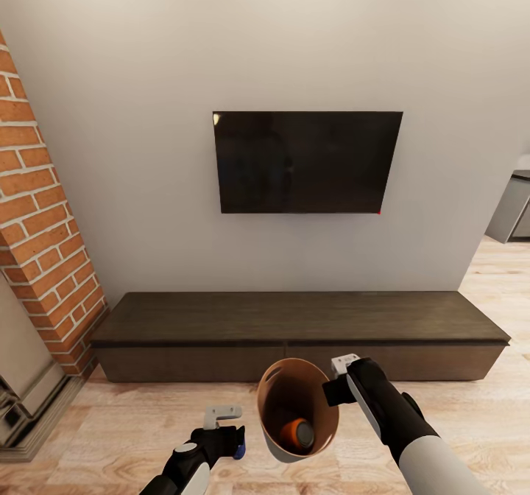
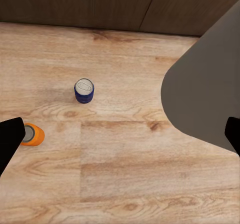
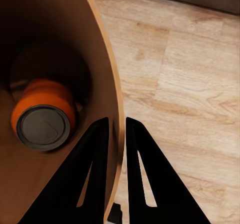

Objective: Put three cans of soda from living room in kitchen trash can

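My right gripper (image 1: 335, 386) is shut on the rim of the tash can (image 1: 283, 395), held tilted above the floor with its tan inside facing me. One orange can of soda (image 1: 298, 434) lies at its bottom, grey top (image 3: 42, 129) showing. In the right wrist view the two fingers (image 3: 95, 154) pinch the bin wall (image 3: 107, 84). My left gripper (image 1: 221, 427) hangs open over the floor. Below it a blue can (image 2: 84, 90) stands upright, and a second orange can (image 2: 32, 134) sits close to one fingertip (image 2: 10, 139). The bin's grey outside (image 2: 205, 84) is alongside.
A long low dark-wood cabinet (image 1: 294, 318) runs along the wall ahead, under a black TV (image 1: 308, 162). The red brick fireplace (image 1: 40, 215) stands at the left. An opening with a grey unit (image 1: 511, 211) lies at the far right. Light wood floor (image 1: 471, 406) surrounds me.
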`<state>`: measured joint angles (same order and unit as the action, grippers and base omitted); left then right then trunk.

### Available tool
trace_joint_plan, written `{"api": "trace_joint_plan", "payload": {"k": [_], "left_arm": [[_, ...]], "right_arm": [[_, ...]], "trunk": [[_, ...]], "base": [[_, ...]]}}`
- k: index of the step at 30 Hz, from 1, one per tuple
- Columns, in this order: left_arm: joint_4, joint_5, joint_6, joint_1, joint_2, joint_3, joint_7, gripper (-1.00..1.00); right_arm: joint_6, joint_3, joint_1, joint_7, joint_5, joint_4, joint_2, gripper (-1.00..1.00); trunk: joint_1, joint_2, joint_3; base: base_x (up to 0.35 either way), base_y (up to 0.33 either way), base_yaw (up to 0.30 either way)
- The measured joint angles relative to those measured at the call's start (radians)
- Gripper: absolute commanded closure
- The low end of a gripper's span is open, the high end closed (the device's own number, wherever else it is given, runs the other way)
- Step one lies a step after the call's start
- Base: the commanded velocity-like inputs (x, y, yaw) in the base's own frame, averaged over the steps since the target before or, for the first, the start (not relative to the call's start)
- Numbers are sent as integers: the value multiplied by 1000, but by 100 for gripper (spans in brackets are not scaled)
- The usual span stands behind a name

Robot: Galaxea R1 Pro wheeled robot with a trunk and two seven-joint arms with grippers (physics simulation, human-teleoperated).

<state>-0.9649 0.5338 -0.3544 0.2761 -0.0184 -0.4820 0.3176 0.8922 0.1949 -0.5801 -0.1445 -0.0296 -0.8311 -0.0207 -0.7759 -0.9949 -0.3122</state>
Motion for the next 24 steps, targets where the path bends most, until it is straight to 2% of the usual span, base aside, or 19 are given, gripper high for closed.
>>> {"api": "trace_joint_plan", "payload": {"k": [24], "left_arm": [[0,0,0,0,0,0,0,-100]], "right_arm": [[-5,0,1,2,0,0,-1,100]], "trunk": [[0,0,0]], "base": [[0,0,0]]}}
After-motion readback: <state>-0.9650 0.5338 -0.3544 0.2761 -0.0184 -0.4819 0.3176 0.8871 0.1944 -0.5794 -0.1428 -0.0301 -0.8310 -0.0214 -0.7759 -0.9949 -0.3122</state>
